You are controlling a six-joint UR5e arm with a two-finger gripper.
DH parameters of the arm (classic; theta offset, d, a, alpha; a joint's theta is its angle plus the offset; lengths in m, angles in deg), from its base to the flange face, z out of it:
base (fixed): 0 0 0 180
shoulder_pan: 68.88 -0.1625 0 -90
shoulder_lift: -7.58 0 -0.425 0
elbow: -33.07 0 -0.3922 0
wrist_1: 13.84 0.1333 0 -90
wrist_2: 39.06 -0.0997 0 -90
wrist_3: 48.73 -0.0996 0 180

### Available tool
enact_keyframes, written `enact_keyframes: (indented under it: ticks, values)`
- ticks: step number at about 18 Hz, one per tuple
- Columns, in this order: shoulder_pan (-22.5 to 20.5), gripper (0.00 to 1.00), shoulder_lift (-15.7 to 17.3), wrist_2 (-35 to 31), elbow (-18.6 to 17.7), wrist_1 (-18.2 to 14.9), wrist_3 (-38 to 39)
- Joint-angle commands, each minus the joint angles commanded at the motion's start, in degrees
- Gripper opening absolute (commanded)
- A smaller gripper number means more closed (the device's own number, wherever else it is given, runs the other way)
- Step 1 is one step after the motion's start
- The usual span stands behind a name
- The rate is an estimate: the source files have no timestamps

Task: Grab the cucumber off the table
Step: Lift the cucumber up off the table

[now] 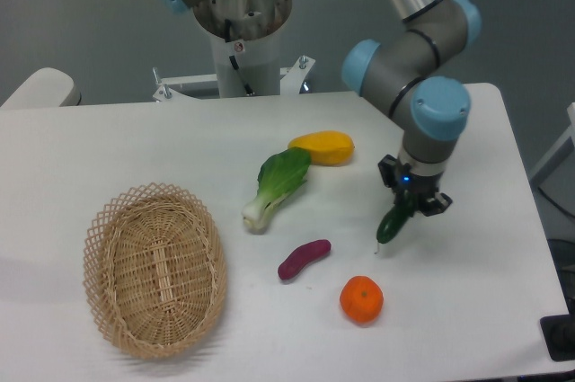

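Your gripper has its jaws closed on the cucumber's upper end; it hangs tilted near the surface. That off-centre grip could let it swing or slip.

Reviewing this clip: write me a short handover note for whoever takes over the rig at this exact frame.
Gripper: shut on the cucumber, which hangs tilted, upper end between the fingers.
Cucumber: its lower tip is at or just above the table, right of the purple sweet potato and above the orange; I cannot tell if it has cleared the surface.
Done: the grasp is made.
Left: lift clear of the table and confirm the hold.
Untouched: bok choy, yellow fruit, wicker basket.
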Motion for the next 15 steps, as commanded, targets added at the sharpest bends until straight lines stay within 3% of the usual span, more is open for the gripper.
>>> enact_keyframes:
  ticks: [2, 5, 10, 15]
  values:
    - [-0.88, 0.13, -1.06, 0.26, 5.28, -3.62, -3.50]
    - [-3.07, 0.13, -2.11, 0.44, 8.73, -4.24, -8.52]
    - [-6.77, 0.13, -2.73, 3.16, 9.70, -4.16, -15.21]
    - [-7.65, 0.13, -2.56, 4.57, 9.61, -4.25, -15.39]
